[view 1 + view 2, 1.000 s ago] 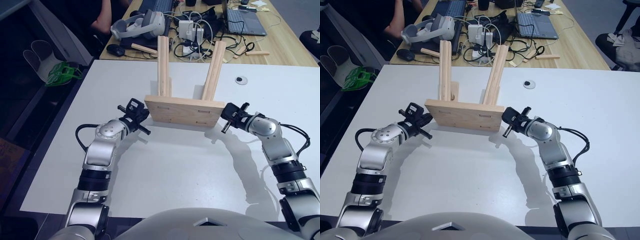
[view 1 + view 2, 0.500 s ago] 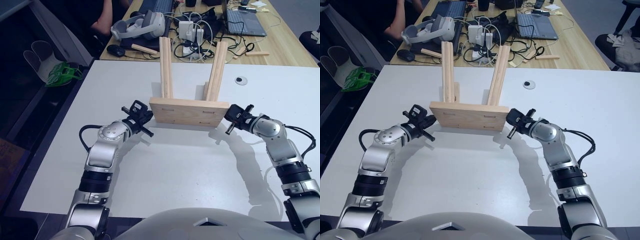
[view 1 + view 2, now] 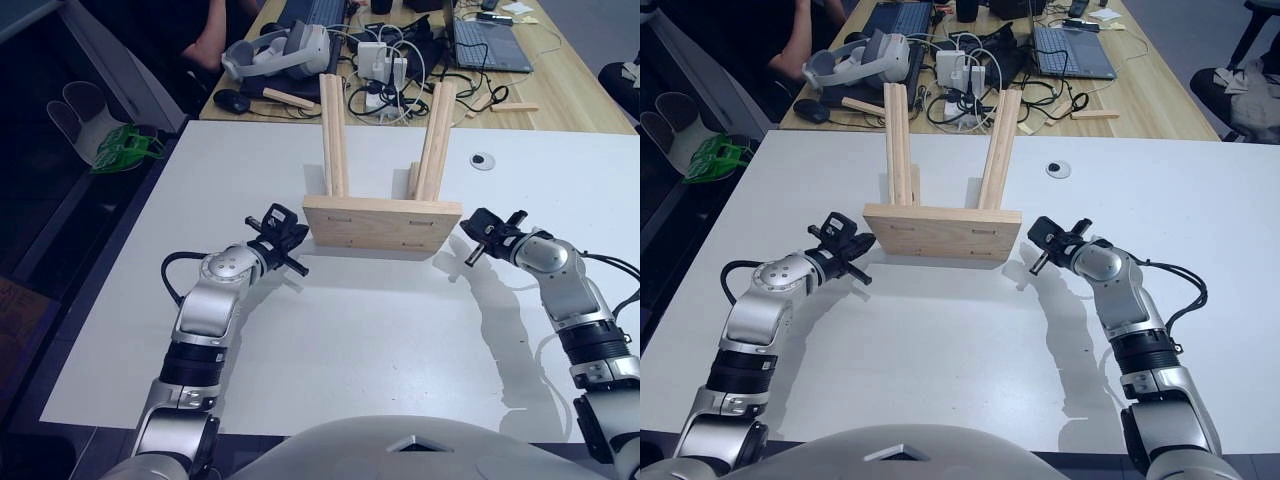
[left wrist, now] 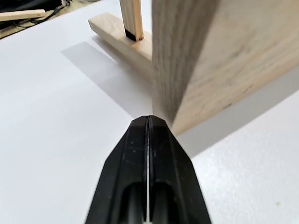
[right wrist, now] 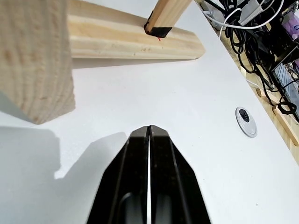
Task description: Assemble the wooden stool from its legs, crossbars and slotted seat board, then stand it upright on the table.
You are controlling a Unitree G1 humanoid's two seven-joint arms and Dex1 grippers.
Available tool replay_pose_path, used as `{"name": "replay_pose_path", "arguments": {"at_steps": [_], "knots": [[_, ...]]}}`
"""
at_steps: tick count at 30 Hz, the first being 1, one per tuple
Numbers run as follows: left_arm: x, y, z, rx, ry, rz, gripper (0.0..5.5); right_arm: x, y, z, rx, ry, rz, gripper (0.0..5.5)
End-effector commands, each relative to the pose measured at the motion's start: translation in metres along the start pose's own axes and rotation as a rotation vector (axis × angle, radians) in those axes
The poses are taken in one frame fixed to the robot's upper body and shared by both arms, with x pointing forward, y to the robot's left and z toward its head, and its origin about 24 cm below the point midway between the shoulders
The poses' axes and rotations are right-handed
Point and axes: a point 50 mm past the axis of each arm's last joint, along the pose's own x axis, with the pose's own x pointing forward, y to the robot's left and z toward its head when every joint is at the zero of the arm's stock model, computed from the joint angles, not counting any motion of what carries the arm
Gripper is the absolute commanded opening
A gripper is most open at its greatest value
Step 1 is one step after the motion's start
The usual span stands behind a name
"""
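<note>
Head view: stool [image 3: 382, 222] mid-frame, on its side on table [image 3: 350, 330], legs [image 3: 332, 135] pointing to frame top. L pincer [image 3: 292, 230] and R pincer [image 3: 472, 228] flank it, prob. to tip it upright. L wrist: clenched, empty, tip just beside board. R wrist: clenched, empty, apart.

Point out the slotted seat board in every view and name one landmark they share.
Left eye view: seat board standing on edge, centre of picture.
Right eye view: same board, left of centre.
Left wrist view: its end, close beyond the left gripper.
Right wrist view: its corner, ahead of the right gripper.
Shared landmark: the white table under it.
</note>
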Motion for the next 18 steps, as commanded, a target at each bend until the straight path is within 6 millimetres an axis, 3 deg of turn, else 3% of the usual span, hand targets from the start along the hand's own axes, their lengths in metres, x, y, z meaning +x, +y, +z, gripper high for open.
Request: {"name": "replay_pose_path", "arguments": {"at_steps": [1, 18], "knots": [[-0.001, -0.004, -0.007, 0.020, 0.059, -0.025, 0.02, -0.001, 0.000, -0.001, -0.016, 0.032, 0.032, 0.00], [0.015, -0.007, 0.002, 0.021, 0.124, -0.005, 0.02, -0.004, 0.004, 0.012, -0.016, 0.049, 0.072, 0.00]]}}
